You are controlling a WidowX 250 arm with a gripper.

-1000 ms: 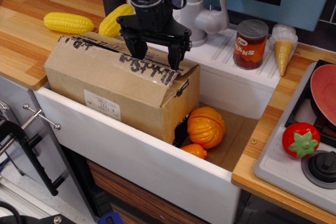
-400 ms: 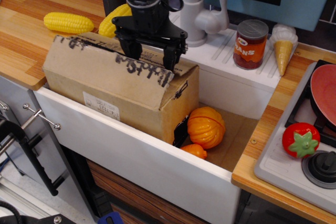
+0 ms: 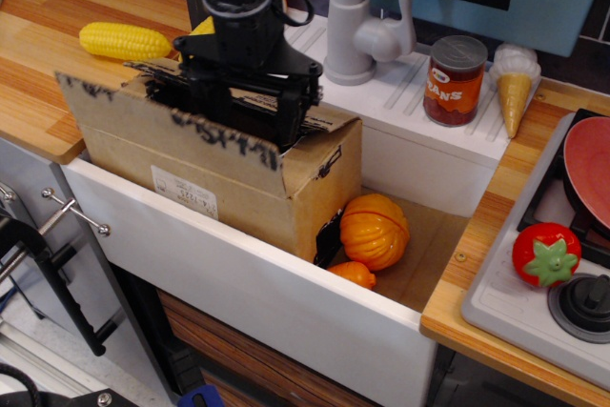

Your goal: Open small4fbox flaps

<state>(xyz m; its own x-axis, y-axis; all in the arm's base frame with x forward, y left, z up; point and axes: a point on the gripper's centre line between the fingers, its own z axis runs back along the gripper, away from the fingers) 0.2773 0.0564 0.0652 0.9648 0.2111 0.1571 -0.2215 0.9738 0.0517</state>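
Note:
The small4fbox [image 3: 238, 188] is a brown cardboard box with a white label [image 3: 186, 193] on its long side. It rests in the white sink [image 3: 286, 302], its left end against the sink's left wall. The near flap [image 3: 162, 126], edged with black marker scribble, is lifted and stands tilted up toward the front. Part of another flap [image 3: 324, 124] lies flat to the right. My black gripper [image 3: 246, 111] is over the box top just behind the raised flap. Its fingers [image 3: 291, 121] are spread apart and hold nothing. The box's inside is hidden by the gripper.
Two yellow corn cobs [image 3: 124, 40] lie on the counter behind the box. An orange pumpkin [image 3: 374, 229] and a small orange [image 3: 355, 274] sit in the sink right of the box. A faucet [image 3: 348, 16], beans can [image 3: 455, 80], ice cream cone [image 3: 515, 88] and red tomato [image 3: 546, 253] are to the right.
My gripper has moved left and toward the front. The near flap, flat a second ago, has swung up and stands raised. The box shifted slightly left.

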